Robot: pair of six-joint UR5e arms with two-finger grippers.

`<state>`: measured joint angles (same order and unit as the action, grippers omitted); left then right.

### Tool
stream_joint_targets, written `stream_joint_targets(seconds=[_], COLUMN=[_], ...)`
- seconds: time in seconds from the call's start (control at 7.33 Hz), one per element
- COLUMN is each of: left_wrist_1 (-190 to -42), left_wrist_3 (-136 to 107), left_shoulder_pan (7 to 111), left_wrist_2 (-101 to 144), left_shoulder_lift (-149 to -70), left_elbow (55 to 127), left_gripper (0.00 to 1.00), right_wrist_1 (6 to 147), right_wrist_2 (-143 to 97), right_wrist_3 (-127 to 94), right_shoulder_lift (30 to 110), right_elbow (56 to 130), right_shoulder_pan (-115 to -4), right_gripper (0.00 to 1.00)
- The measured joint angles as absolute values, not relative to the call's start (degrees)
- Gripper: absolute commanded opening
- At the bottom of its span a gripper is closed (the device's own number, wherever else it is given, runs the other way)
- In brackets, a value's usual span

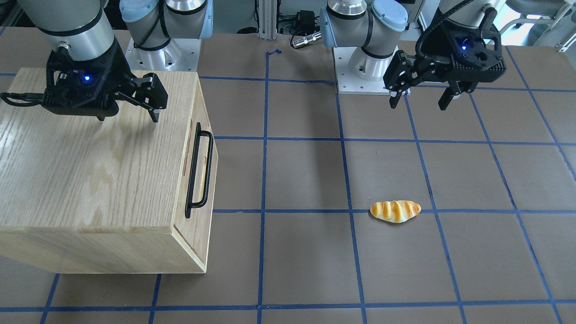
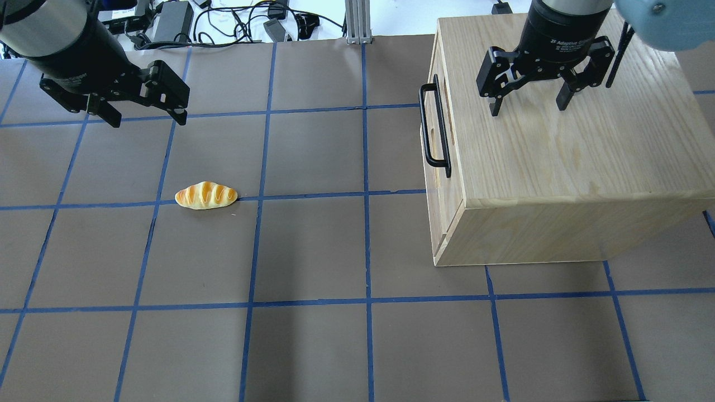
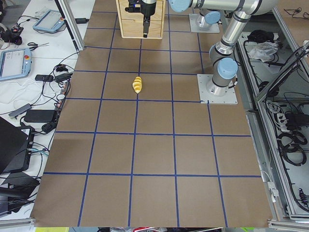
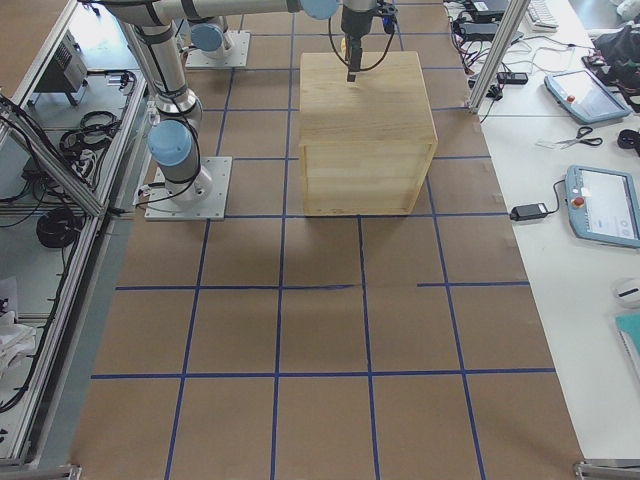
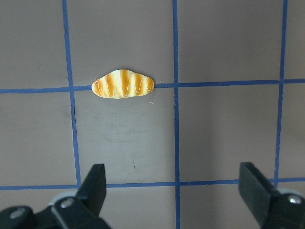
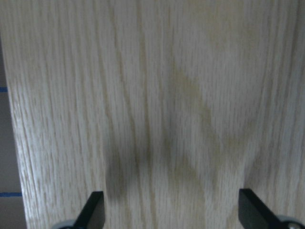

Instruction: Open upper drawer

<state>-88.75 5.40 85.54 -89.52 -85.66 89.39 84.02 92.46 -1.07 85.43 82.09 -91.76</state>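
Jaws: right gripper [image 2: 528, 108] wide, empty, over cabinet top [image 2: 586, 156]; left gripper [image 2: 148, 118] wide, empty, near bread roll [image 2: 205, 195] | Target: upper drawer [image 2: 447, 184] shut, black bar handle [image 2: 434, 131] facing table centre | Advice: straddle handle mid-bar, clamp, pull straight outward.

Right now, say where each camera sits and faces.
Front-facing: across the table, facing the robot; left gripper, right gripper.
Overhead: behind the robot, looking down; both grippers.
Exterior left: table's left end; left arm near.
Exterior right: right end; right arm near.
Left wrist: down at bread roll; own fingers.
Right wrist: down at cabinet top; own fingers.
Front-facing and overhead share the upper drawer handle.
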Motion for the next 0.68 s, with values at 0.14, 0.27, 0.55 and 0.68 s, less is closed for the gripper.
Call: stream_joint_targets(seconds=[0.14, 0.27, 0.55, 0.68], left_wrist_1=[-88.7, -88.7, -88.4, -87.3], left_wrist_3=[5.5, 5.5, 4.6, 2.9], left_shoulder_pan=[85.5, 85.5, 85.6, 86.1], left_wrist_2=[-89.5, -89.5, -88.5, -86.5], left_shoulder_lift=[-85.7, -85.8, -86.3, -86.8], left_elbow=[89.3, 89.3, 89.2, 89.1], left_gripper=[1.00, 1.00, 1.00, 1.00], right_wrist_1=[84.0, 84.0, 84.0, 84.0], right_wrist_2=[92.5, 92.5, 92.5, 92.5], right_wrist_3=[-1.1, -1.1, -1.1, -1.1], right_shoulder_lift=[85.4, 85.4, 85.4, 85.4], right_elbow=[82.1, 82.1, 82.1, 82.1], right_shoulder_pan=[-91.8, -91.8, -91.8, -91.8], right_gripper=[1.00, 1.00, 1.00, 1.00])
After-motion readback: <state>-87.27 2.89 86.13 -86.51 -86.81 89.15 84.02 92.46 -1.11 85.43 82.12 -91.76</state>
